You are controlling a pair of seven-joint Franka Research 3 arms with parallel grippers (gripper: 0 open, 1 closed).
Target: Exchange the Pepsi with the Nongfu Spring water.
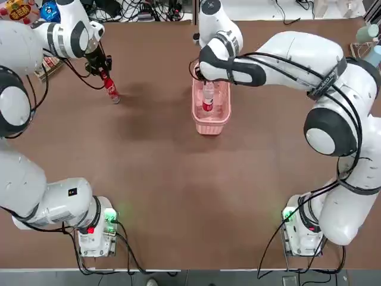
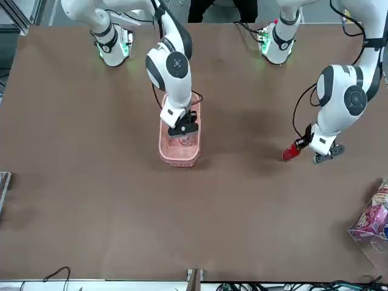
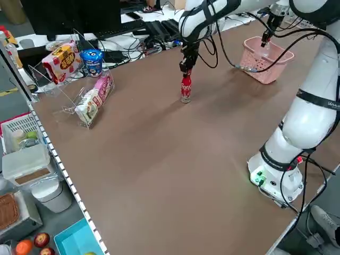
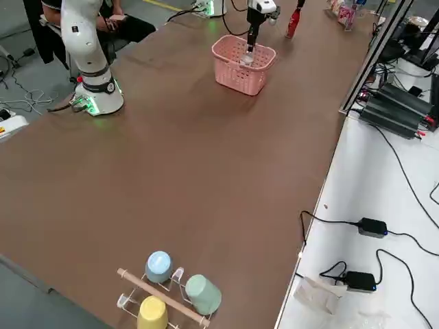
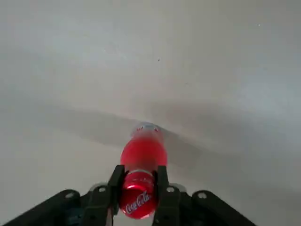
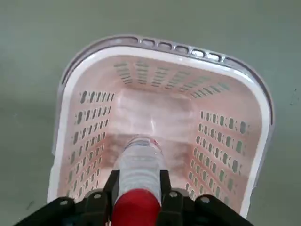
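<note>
Gripping a red bottle (image 1: 109, 87) by its capped end, the robot's left hand (image 1: 100, 64) hangs above the counter (image 1: 155, 179) in the top view, while the clear bottle (image 1: 208, 96) with a red label sits within a pink basket (image 1: 212, 119). The front view shows the right hand (image 2: 184, 129) reaching down over the basket. From the left side, the red bottle points downward, well apart from the basket. The left wrist view reads "Coca-Cola" on its cap; the right wrist view shows the right hand clenched on the clear bottle by its red cap (image 6: 136, 207).
</note>
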